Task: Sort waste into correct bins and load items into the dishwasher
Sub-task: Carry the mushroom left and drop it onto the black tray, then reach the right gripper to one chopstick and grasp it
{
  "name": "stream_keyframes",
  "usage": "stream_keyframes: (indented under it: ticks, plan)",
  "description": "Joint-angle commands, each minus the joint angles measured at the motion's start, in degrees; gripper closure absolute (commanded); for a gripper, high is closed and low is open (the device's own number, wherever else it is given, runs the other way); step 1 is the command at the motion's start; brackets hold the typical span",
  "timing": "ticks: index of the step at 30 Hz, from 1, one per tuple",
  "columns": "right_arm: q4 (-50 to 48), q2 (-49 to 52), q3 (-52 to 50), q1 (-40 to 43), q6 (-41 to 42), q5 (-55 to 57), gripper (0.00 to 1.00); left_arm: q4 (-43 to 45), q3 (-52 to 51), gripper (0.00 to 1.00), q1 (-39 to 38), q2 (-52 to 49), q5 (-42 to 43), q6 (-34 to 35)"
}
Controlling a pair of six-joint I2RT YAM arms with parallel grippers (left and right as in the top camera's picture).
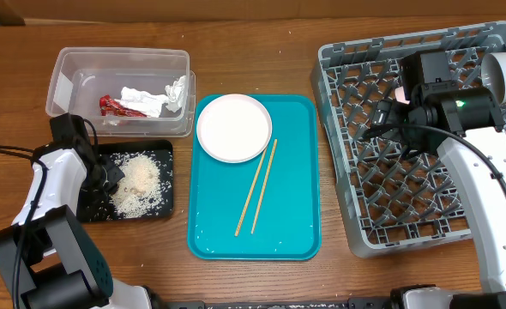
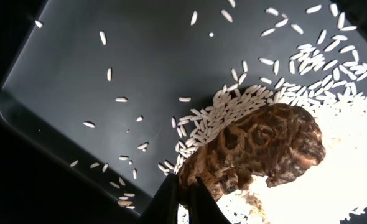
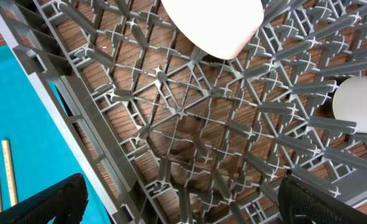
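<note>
My left gripper is shut on a brown crumpled food scrap, held just over the rice pile in the black tray. In the overhead view the left gripper sits over that tray. My right gripper is open and empty above the grey dishwasher rack, whose grid fills the right wrist view. A white cup lies in the rack's far right corner. A white plate and two wooden chopsticks lie on the teal tray.
A clear plastic bin at the back left holds a red wrapper and crumpled white tissue. A white object and another white object rest on the rack in the right wrist view.
</note>
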State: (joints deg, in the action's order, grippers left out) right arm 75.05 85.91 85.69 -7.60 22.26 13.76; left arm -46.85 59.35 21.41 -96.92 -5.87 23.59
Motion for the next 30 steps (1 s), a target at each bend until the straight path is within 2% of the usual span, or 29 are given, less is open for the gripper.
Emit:
stream_keyframes:
  ticks: [1,6,7,9,12,17,21,24,27,30]
  plan:
    - [-0.2,0.0,-0.2,0.2,-0.2,0.0,0.0,-0.3,1.1,0.87,0.1,0.3,-0.4,-0.9]
    - [-2.2,0.0,-0.2,0.2,-0.7,-1.9,0.0,-4.5,6.3,0.79,0.1,1.7,0.2,-1.1]
    - [-3.7,0.0,-0.2,0.2,-3.7,-5.5,0.0,-6.2,8.7,0.77,0.0,2.2,1.0,-1.6]
    - [-6.4,0.0,-0.1,0.1,-8.1,-14.8,0.0,-8.9,12.8,0.76,-0.1,3.1,3.9,-2.4]
    - [-9.1,0.0,-0.1,-0.3,-9.3,-24.7,0.05,-11.4,16.3,0.75,-0.9,4.5,10.3,-4.0]
    - [-12.4,0.0,-0.1,-5.4,-9.9,-29.9,0.07,-13.2,16.9,0.68,-6.0,6.4,20.9,-6.7]
    - [-13.2,0.8,-0.1,-12.6,-9.6,-29.9,0.07,-16.8,16.4,0.62,-13.0,6.3,20.3,-8.7]
    - [-13.2,2.9,-0.1,-16.9,-6.3,-27.8,0.06,-17.4,15.5,0.57,-17.6,6.3,19.6,-8.9]
    - [-13.2,6.2,-0.1,-20.3,-4.0,-27.6,0.06,-17.5,14.6,0.45,-21.9,6.3,16.7,-8.8]
    - [-13.0,10.4,-0.1,-23.0,-1.0,-27.3,0.06,-17.6,14.2,0.39,-25.0,6.3,14.1,-8.8]
